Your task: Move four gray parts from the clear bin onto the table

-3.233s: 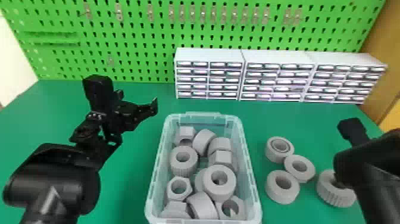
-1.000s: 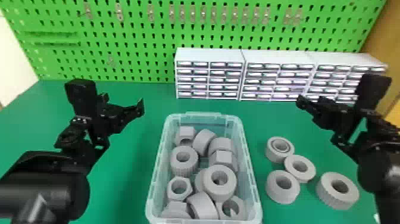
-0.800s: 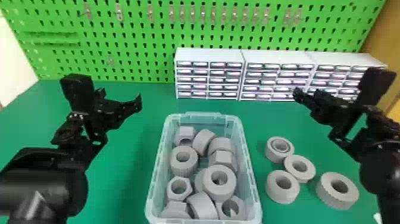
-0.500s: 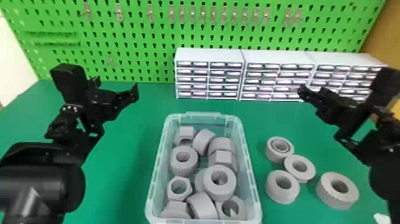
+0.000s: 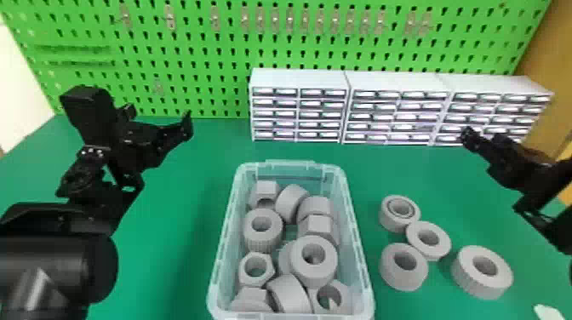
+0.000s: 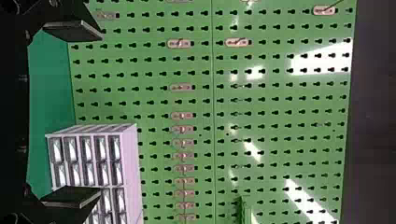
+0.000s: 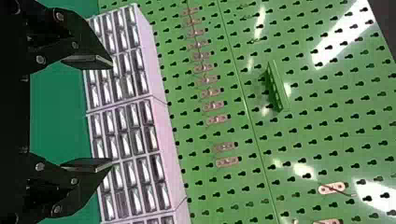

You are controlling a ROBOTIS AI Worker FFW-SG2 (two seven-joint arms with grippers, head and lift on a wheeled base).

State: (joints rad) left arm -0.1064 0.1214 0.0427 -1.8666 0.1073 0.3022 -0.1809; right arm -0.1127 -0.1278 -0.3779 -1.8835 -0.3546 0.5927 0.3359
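Head view, dial centred on the clear bin [image 5: 290, 164], 12 o'clock pointing away from me: my right claw [image 7: 111, 113] hangs at 2 o'clock, raised, its fingers wide and nothing between them. My left claw [image 6: 100, 113] hangs at 10 o'clock, likewise spread and empty.

Four gray parts [image 5: 440, 252] lie on the table [image 5: 178, 238] at 3 o'clock, bores upward; the ribbed ring [image 5: 481, 281] is farthest out. I judge the count met and the step in hand a retreat. Procedure: maintain height, draw back toward 4 o'clock, keep clear of the drawer cabinets [image 5: 300, 81] and never sweep low across the placed parts. Take no fifth part.

Materials: the parts look like matte molded plastic, thick-walled and round. The bin is translucent, with rounded corners and a lipped rim; more parts fill it, including a hexagonal nut [image 5: 267, 273]. At 12 o'clock stands the glossy green pegboard [image 5: 191, 51], perforated with keyhole slots.
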